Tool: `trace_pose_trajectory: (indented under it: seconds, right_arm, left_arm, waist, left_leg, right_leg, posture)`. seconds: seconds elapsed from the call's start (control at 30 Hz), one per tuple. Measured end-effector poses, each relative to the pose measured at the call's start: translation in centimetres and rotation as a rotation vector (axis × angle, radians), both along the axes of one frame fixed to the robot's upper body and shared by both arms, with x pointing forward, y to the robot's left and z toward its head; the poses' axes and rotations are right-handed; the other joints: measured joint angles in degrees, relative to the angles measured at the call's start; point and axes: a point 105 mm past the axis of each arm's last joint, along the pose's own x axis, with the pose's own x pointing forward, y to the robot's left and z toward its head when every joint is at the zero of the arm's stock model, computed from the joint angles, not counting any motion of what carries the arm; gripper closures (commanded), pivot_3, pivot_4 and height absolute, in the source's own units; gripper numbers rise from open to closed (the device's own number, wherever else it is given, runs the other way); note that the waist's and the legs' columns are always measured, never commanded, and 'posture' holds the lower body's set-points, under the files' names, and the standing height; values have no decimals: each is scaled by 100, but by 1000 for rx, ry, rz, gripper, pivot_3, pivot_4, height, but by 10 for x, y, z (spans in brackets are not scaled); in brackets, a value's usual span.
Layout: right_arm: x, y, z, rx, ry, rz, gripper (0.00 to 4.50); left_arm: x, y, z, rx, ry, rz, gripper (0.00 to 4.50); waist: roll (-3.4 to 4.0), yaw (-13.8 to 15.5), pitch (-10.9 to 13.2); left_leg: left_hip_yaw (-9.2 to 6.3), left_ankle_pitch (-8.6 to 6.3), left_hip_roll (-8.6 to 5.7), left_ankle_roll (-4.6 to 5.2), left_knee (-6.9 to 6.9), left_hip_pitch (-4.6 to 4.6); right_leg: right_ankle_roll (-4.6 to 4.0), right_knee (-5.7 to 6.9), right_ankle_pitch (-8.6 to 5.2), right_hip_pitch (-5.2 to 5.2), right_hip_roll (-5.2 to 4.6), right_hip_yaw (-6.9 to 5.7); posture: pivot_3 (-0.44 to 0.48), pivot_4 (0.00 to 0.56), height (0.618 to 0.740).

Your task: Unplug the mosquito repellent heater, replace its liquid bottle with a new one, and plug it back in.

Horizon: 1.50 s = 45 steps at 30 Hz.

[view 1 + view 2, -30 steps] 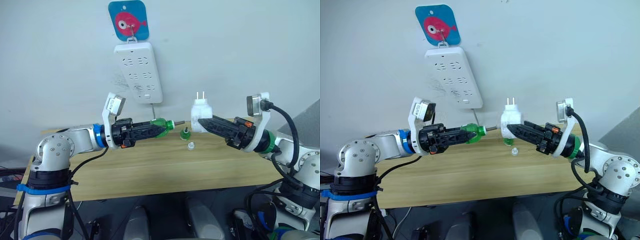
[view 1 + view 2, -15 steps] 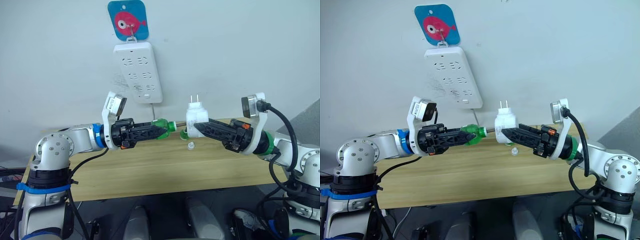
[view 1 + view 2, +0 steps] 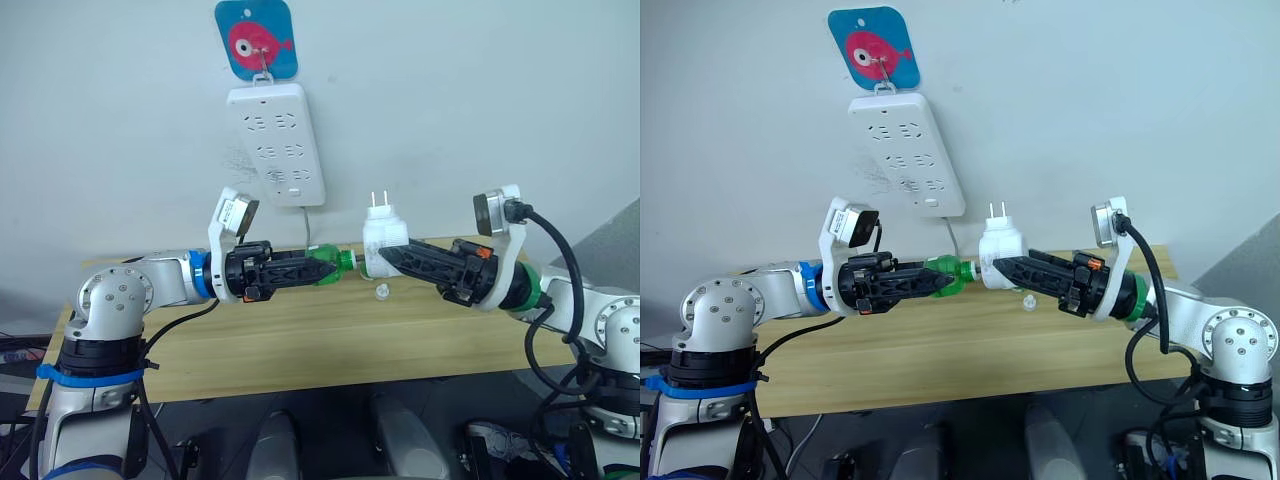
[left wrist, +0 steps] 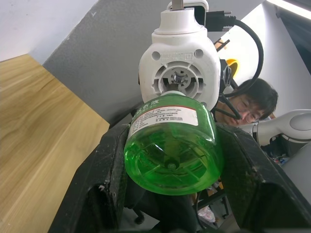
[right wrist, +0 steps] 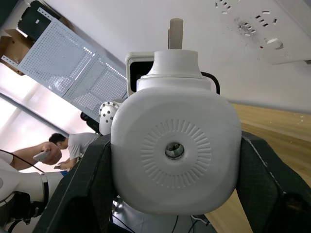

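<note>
L gripper (image 3: 322, 268) clamped on green bottle (image 3: 331, 263), neck meeting heater (image 3: 380, 243) underside. R gripper (image 3: 392, 255) clamped on heater, prongs up, mid-air above table (image 3: 300, 340), below power strip (image 3: 276, 143).

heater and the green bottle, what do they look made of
The mosquito repellent heater looks like matte white moulded plastic, going by its ribbed vent ring and rounded seams; its prongs look like metal. The green bottle looks like glossy translucent plastic, light passing through it, with a paper-like label.
</note>
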Motion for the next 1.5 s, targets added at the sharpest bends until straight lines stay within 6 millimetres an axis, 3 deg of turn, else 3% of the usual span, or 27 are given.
trace_pose_trajectory:
  seconds: [0.43,1.5]
  right_arm:
    - [-5,-8,-7,-34,17,16,1546]
    - [-7,3,-12,-21,44,56,1546]
  left_arm:
    - [-1,0,5,5,-12,-16,2178]
    - [-4,-6,-3,18,-8,-49,2178]
  waist:
    - [-3,33,4]
    - [-4,128,5]
  left_leg:
    - [0,0,1,0,-9,0]
    - [0,0,2,0,-12,-1]
  right_leg:
    - [0,-9,0,0,0,-1]
    - [0,-16,0,1,-1,-2]
  posture:
    - [-156,241,740]
    - [-145,238,740]
